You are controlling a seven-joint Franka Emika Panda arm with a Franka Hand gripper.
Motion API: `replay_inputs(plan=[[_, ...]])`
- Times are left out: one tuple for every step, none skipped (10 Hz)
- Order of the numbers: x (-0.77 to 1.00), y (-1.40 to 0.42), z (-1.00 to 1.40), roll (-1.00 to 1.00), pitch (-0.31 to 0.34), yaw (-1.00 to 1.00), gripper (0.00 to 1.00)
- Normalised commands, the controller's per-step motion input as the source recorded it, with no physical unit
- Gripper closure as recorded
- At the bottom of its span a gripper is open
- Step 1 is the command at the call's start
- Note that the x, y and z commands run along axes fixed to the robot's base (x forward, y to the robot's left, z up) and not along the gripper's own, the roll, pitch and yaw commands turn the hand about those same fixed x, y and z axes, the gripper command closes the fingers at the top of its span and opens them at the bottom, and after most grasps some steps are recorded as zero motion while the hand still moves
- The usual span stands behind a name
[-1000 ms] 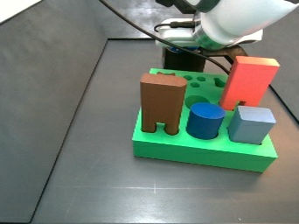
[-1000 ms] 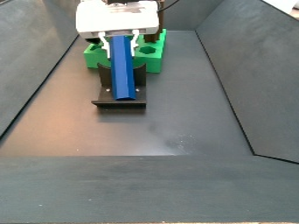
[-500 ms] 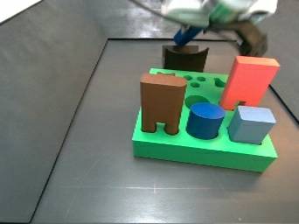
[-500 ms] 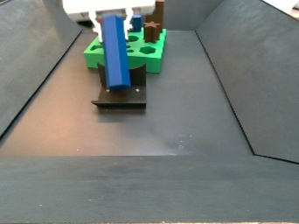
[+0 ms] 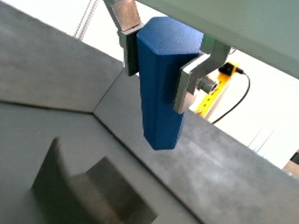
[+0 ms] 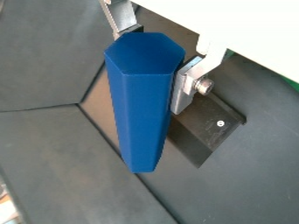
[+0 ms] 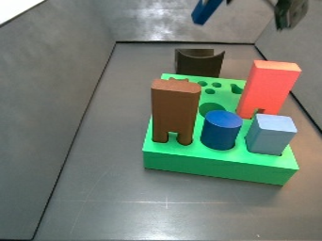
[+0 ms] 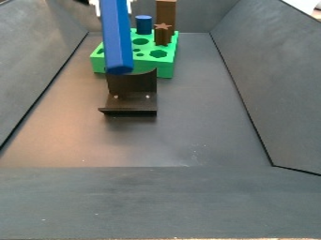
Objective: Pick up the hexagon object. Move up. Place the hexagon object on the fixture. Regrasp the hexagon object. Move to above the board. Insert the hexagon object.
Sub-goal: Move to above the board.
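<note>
The two-finger gripper [image 5: 162, 54] with flat silver fingers [image 6: 188, 72] is closed on the upper part of the hexagon object [image 6: 140, 101], a long dark blue bar with a hexagonal cross-section, one plate pressed against each side in both wrist views. In a side view the bar [image 8: 114, 36] hangs tilted in the air, its lower end above the fixture [image 8: 130, 97], a dark bracket on a base plate resting on the dark counter [image 8: 175, 131], and apart from it. The gripper itself lies beyond the upper edge of that view. Behind the fixture sits the board [image 7: 217, 155], a bright green thick slab carrying a reddish-brown arch-legged block [image 7: 175, 111], a short blue cylinder [image 7: 223, 129], a light blue cube [image 7: 270, 133] and a tall red block [image 7: 266, 87].
</note>
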Motion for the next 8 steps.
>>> replay_inputs(plan=[[0.09, 0.08, 1.00, -0.03, 0.109, 0.07, 1.00], [0.09, 0.07, 1.00, -0.03, 0.112, 0.07, 1.00], [0.09, 0.05, 1.00, -0.04, 0.117, 0.08, 1.00], [0.09, 0.04, 1.00, -0.04, 0.113, 0.08, 1.00], [0.07, 0.02, 0.84, -0.04, 0.107, 0.09, 1.00], [0.05, 0.01, 0.67, -0.04, 0.104, 0.09, 1.00], [0.04, -0.01, 0.46, -0.04, 0.102, 0.09, 1.00], [0.03, -0.01, 0.24, -0.04, 0.102, 0.09, 1.00]])
